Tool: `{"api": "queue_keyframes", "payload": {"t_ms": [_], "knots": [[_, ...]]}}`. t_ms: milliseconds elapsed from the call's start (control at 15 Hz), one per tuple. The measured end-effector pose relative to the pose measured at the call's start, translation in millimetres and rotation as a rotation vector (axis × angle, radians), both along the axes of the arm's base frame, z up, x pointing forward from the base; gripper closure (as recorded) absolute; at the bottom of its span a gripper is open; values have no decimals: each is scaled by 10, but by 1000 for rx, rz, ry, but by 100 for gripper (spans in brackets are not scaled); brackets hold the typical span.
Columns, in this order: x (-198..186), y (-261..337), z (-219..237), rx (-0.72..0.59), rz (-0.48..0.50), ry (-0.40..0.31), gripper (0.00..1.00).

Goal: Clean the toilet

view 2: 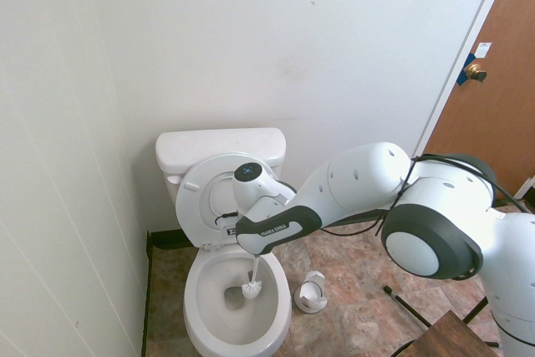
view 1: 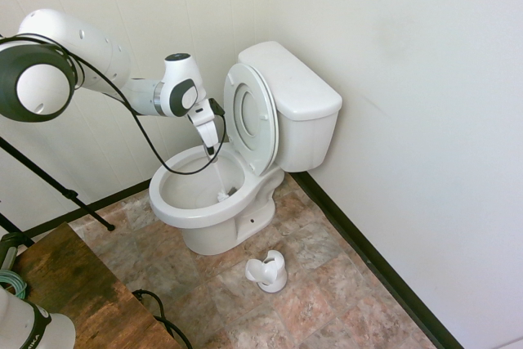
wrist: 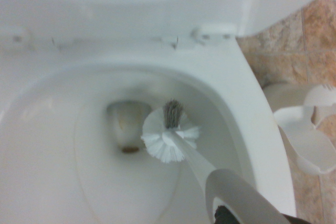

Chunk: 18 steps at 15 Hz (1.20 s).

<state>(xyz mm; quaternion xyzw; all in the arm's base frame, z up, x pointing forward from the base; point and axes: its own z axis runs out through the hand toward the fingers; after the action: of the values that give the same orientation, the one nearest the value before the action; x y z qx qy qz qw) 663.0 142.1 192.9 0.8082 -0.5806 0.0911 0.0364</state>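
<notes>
The white toilet [view 1: 296, 91] stands against the wall with its ring seat [view 1: 249, 116] and lid raised against the tank. My gripper [view 1: 211, 149] hangs over the back of the open bowl [view 2: 201, 323], shut on the handle of a white toilet brush. The brush's shaft runs down into the bowl. Its bristle head [view 2: 252, 291] rests low inside, near the drain hole [wrist: 126, 129]. In the wrist view the bristle head [wrist: 169, 140] lies against the bowl's inner wall beside the drain.
A small white brush holder [view 1: 268, 271] stands empty on the tiled floor right of the bowl. A wooden surface [view 1: 73, 292] fills the near left corner. A brown door [view 2: 493, 98] is off to one side, and walls close in behind and beside the toilet.
</notes>
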Motion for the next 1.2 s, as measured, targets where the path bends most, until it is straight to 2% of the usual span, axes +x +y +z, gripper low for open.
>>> {"api": "queue_keyframes", "payload": {"t_ms": [333, 667, 933, 1200], "knots": [[393, 317, -50, -8, -39, -70, 100], [362, 813, 83, -7, -1, -95, 100], [318, 701, 469, -27, -15, -49, 100], [-33, 583, 1207, -42, 28, -3, 100]]}}
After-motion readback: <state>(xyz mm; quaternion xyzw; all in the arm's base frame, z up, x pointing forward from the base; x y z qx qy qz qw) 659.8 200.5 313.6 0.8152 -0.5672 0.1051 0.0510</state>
